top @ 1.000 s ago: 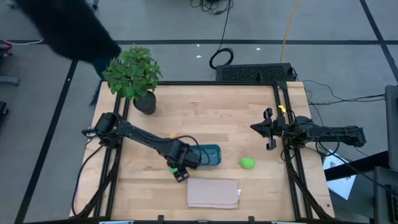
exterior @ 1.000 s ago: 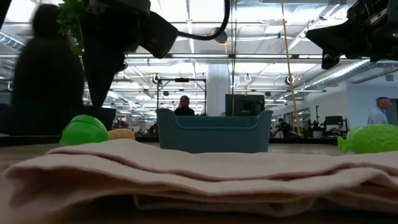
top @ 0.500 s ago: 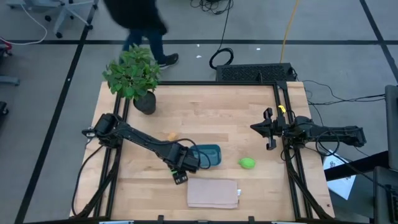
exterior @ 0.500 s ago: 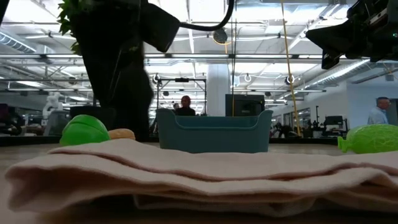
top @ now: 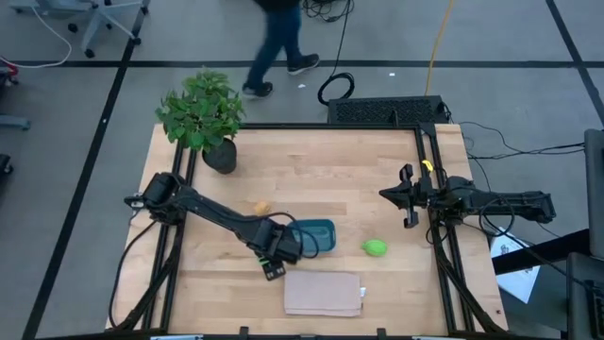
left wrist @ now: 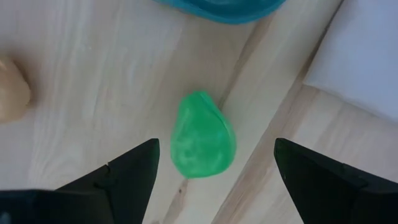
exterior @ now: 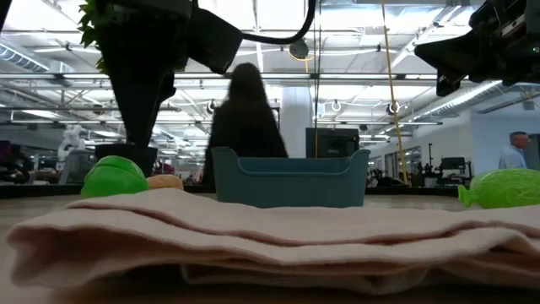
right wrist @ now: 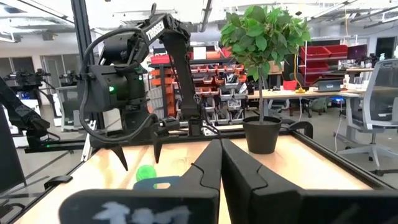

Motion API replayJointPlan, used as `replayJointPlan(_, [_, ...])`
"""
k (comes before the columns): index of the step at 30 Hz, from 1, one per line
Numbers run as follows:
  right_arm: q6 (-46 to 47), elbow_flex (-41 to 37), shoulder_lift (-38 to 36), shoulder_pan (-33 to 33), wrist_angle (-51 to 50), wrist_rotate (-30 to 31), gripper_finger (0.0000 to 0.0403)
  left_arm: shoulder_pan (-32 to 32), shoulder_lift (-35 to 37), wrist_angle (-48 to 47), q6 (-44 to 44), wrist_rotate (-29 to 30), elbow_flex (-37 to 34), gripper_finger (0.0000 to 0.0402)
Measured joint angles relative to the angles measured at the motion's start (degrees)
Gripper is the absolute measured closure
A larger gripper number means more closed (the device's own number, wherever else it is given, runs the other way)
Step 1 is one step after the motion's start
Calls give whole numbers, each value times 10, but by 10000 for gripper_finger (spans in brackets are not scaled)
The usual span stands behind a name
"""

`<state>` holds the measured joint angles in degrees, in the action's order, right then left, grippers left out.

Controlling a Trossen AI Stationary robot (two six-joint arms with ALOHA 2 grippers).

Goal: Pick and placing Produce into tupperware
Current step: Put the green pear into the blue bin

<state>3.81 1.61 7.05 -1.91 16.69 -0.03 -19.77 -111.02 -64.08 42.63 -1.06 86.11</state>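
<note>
A bright green produce piece (left wrist: 202, 134) lies on the wood table just to the left of the teal tupperware (top: 319, 235). My left gripper (left wrist: 216, 143) hangs above it, pointing down and open, with one finger on each side and clear of it. An orange-tan piece (top: 260, 206) lies on the table to the far left of the gripper. A second, paler green piece (top: 376, 248) lies to the right of the tupperware. My right gripper (top: 408, 198) waits shut at the table's right edge, raised.
A folded beige cloth (top: 324, 293) lies near the front edge, beside the left gripper. A potted plant (top: 203, 113) stands at the far left corner. A person (top: 278, 42) walks on the floor beyond the far edge. Bare wood lies between the tupperware and the far edge.
Both grippers have kept their places above the table. The person beyond the far edge has walked from the left toward the right.
</note>
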Motion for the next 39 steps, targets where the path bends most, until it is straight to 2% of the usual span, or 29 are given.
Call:
replayJointPlan(12, [0,0,0,0,-3,0,403,-2,0,17,-5,6,-36,78])
replayJointPlan(22, [1,0,0,0,-3,0,403,-2,0,79,-18,-2,-80,78])
replayJointPlan(39, [1,0,0,0,-3,0,403,7,1,125,-49,-2,-143,78])
